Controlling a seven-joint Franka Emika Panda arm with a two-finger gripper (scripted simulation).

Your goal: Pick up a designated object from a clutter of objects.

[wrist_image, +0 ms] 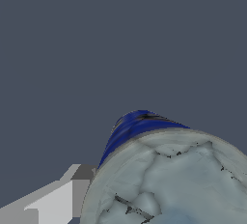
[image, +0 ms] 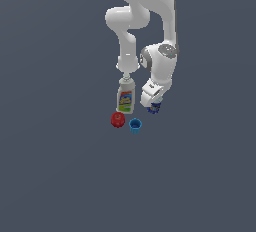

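Now we are passing the fruit [image: 117, 120], bottle [image: 125, 97] and cup [image: 135, 125], reaching the can [image: 154, 107] under our hand [image: 153, 102]; whether the hand is gripping it, we cannot tell. Next, we judge: confirm the grip, then lift straight.

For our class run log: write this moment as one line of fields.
phase: grasp | gripper: at can, closure unclear | can top fills wrist view | bottle, fruit, cup: apart from the gripper
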